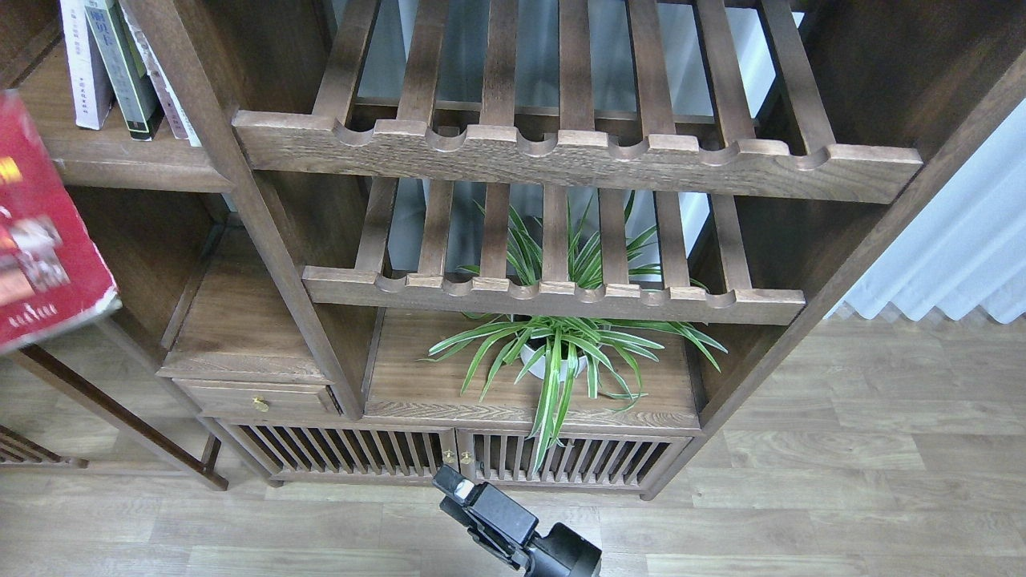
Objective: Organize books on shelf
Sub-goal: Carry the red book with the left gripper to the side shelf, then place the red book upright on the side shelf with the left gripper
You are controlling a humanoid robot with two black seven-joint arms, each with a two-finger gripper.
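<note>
The red book [40, 232], with a yellow title and small photos, is in the air at the far left, partly cut off by the edge, in front of the shelf's left bay. My left gripper is out of view, so what holds the book is hidden. The shelf [136, 164], a solid dark-brown board, is at the upper left. On it stand a cream-white book [82, 72], a black-grey book with a green panel [122, 76] and a leaning pale one [164, 88]. My right gripper [458, 487] is low at the bottom centre, empty, and its fingers cannot be told apart.
Two slatted racks with notched front rails [561, 156] [553, 292] fill the middle bay. A potted spider plant [553, 353] stands on the board below. A small drawer [256, 397] and slatted cabinet doors [449, 457] are at the base. A white curtain [962, 240] hangs at the right.
</note>
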